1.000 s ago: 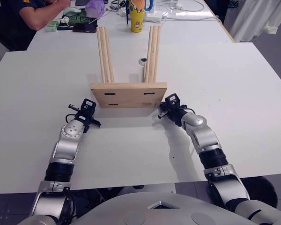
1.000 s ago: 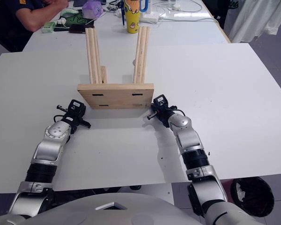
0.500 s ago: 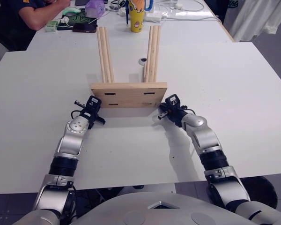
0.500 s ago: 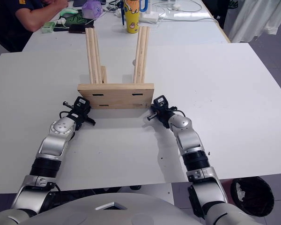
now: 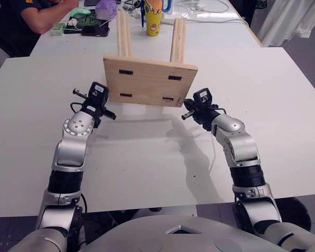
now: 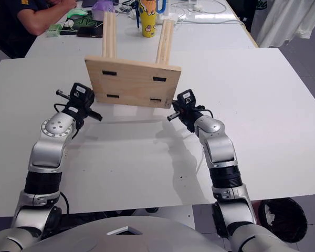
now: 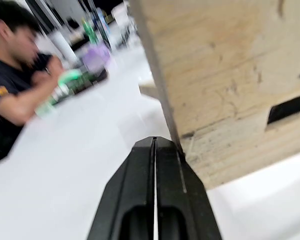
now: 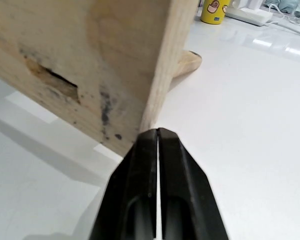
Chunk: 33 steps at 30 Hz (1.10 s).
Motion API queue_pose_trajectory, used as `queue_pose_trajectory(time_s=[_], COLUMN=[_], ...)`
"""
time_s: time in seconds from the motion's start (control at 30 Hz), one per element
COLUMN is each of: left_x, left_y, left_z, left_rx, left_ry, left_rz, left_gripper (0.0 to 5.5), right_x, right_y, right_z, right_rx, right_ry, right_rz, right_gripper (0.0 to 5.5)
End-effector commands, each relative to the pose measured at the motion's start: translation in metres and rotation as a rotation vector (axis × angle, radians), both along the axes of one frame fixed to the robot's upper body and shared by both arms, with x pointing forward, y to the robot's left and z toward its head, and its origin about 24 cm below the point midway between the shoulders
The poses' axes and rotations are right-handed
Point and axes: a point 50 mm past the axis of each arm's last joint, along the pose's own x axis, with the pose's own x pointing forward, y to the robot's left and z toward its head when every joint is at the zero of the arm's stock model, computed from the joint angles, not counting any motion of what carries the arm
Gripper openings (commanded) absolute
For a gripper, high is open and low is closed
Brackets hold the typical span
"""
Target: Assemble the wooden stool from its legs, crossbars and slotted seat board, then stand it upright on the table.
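Observation:
The assembled wooden stool is held off the white table (image 5: 262, 105), its slotted seat board (image 5: 149, 81) tilted with its top face toward me. The legs (image 5: 124, 34) point away behind it. My left gripper (image 5: 106, 104) presses against the board's left edge near its lower corner, fingers shut. My right gripper (image 5: 190, 108) presses against the lower right corner, fingers also shut. In the left wrist view the shut fingertips (image 7: 155, 142) touch the board's edge (image 7: 225, 75). In the right wrist view the shut gripper (image 8: 157, 132) meets the board's corner (image 8: 90, 45).
A yellow cup (image 5: 154, 18), a purple object (image 5: 107, 9) and a dark phone (image 5: 94, 31) sit on the far table, where a person leans. A power strip and cables (image 5: 199, 10) lie at the back right. The near table surface is bare white.
Both arms have risen. The stool, resting on the table before, is now lifted and tipped so the seat's face turns toward me.

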Motion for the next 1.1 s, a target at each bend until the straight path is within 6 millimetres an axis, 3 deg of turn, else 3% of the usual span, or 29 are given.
queue_pose_trajectory(time_s=[0.03, 0.2, 0.33, 0.53, 0.63, 0.9, 1.1], left_x=[0.001, 0.001, 0.001, -0.001, -0.003, 0.002, 0.004], left_y=[-0.030, -0.032, -0.033, -0.038, -0.039, -0.032, -0.026], left_z=[0.030, 0.039, 0.052, 0.093, 0.103, 0.091, 0.078], left_rx=[-0.068, -0.061, -0.057, -0.077, -0.080, -0.072, -0.063], left_ry=[-0.078, -0.100, -0.139, -0.283, -0.309, -0.266, -0.226], left_rz=[-0.163, -0.174, -0.180, -0.192, -0.197, -0.164, -0.138], left_gripper=[0.04, 0.04, 0.04, 0.04, 0.04, 0.04, 0.04], right_x=[0.006, 0.010, 0.011, 0.011, 0.012, 0.014, 0.018], right_y=[0.034, 0.035, 0.034, 0.035, 0.036, 0.033, 0.030], right_z=[0.057, 0.093, 0.098, 0.112, 0.123, 0.133, 0.121], right_rx=[0.156, 0.217, 0.223, 0.250, 0.271, 0.286, 0.248], right_ry=[-0.169, -0.271, -0.286, -0.328, -0.362, -0.393, -0.355], right_rz=[0.154, 0.161, 0.166, 0.174, 0.173, 0.163, 0.141], right_gripper=[0.00, 0.00, 0.00, 0.00, 0.00, 0.00, 0.00])
